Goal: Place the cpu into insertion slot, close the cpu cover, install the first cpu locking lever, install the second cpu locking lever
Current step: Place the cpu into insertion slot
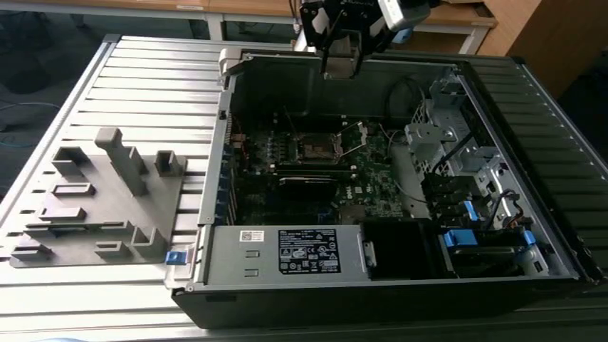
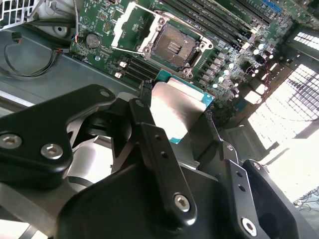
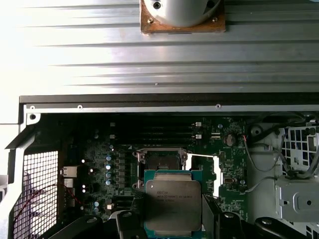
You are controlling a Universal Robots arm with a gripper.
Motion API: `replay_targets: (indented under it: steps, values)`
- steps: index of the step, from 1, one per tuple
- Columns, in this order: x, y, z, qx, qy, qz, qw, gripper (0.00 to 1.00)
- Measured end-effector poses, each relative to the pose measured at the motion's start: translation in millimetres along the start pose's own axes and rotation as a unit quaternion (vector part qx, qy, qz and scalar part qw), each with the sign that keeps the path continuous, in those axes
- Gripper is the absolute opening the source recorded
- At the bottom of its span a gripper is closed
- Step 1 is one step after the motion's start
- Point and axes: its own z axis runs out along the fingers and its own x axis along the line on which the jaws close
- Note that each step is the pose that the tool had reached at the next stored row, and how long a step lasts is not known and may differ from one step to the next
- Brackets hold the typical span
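Holding the cpu (image 3: 172,205) clenched in the claw (image 1: 340,69), with the insertion slot (image 1: 312,146) near the centre of the exterior view and the cpu cover (image 1: 355,137) raised. Risks bent pins if lowered tilted.

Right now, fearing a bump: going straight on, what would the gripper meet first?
With the chip in the gripper, likely the socket or the board just beside it; depth is unclear.
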Motion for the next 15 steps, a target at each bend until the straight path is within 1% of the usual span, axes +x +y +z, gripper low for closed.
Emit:
replay_targets:
  steps: [9, 15]
  values:
    - [0.0, -0.1, 0.6, 0.0001, 0.0, 0.0, 1.0, 0.54]
    - [0.0, -0.2, 2.4, 0.0001, 0.0, 0.0, 1.0, 0.54]
